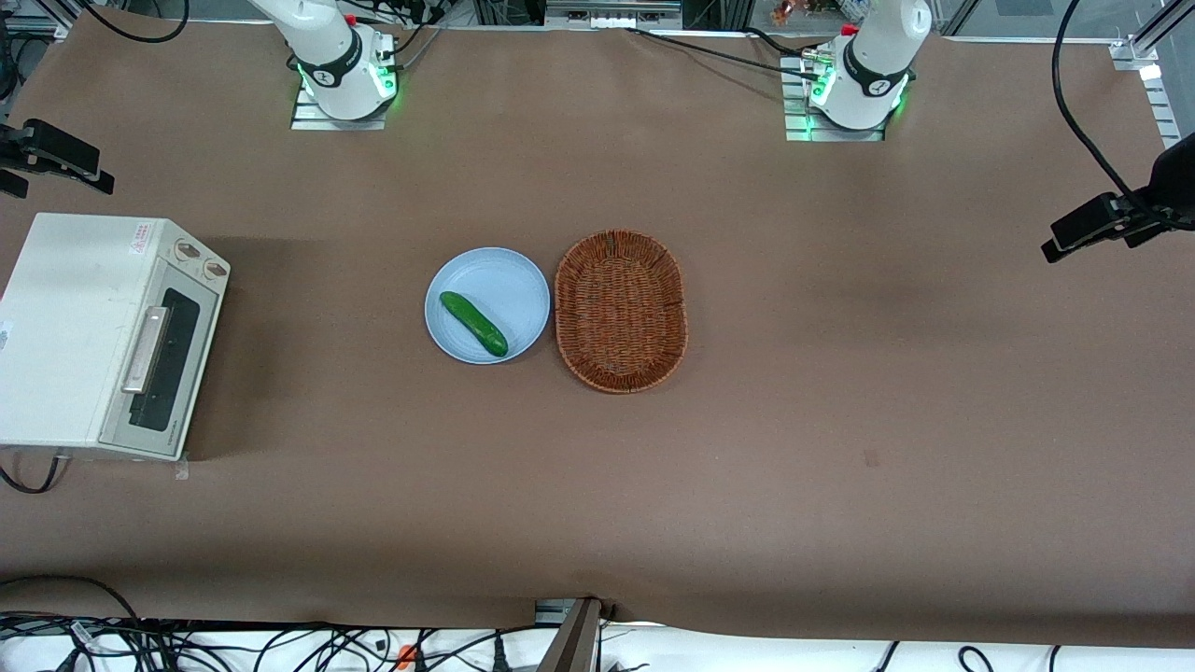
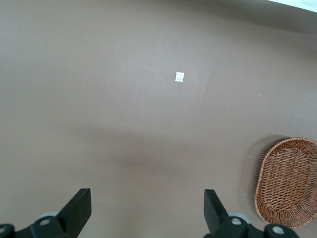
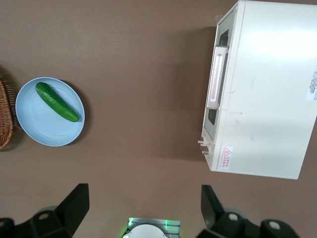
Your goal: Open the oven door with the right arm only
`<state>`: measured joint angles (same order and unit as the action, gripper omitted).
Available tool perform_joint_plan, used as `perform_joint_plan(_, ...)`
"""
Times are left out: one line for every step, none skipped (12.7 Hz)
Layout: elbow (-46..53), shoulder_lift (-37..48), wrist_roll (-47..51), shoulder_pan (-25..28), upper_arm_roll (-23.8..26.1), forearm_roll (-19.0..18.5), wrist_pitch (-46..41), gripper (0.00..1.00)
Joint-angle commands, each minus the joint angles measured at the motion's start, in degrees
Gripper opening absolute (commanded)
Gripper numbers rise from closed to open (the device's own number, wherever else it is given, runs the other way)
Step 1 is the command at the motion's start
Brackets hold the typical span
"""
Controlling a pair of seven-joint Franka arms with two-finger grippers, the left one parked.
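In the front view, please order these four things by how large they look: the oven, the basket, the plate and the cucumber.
Largest to smallest, as seen in the front view:
1. the oven
2. the basket
3. the plate
4. the cucumber, which lies on the plate

The gripper is open, high above the table, between the oven and the plate.

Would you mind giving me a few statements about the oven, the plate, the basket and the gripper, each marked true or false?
1. The oven door is shut. True.
2. The gripper is closed on the door's silver handle. False: it is open and well clear of the oven, high over the table.
3. A cucumber lies on the blue plate. True.
4. The wicker basket holds the cucumber. False: the basket is empty.
5. The plate sits beside the basket. True.
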<state>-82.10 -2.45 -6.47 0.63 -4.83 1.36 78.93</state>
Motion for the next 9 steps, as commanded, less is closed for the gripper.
perform_joint_plan(0.80, -0.53, -0.12, -0.71, 0.62, -0.57, -0.79, 1.00)
perform_joint_plan(0.71, -0.54, -0.03, -0.71, 0.62, -0.57, -0.88, 1.00)
perform_joint_plan(0.63, -0.54, -0.03, -0.71, 0.62, -0.57, -0.88, 1.00)
perform_joint_plan(0.63, -0.54, -0.03, -0.71, 0.62, -0.57, -0.88, 1.00)
perform_joint_plan(0.54, -0.62, -0.03, -0.71, 0.62, -0.57, -0.88, 1.00)
perform_joint_plan(0.45, -0.62, -0.03, -0.71, 0.62, -0.57, -1.14, 1.00)
perform_joint_plan(0.45, -0.71, -0.03, -0.71, 0.62, -0.57, -1.58, 1.00)
perform_joint_plan(0.36, -0.71, -0.03, -0.71, 0.70, -0.66, -1.84, 1.00)
perform_joint_plan(0.36, -0.80, -0.03, -0.71, 0.62, -0.66, -1.93, 1.00)
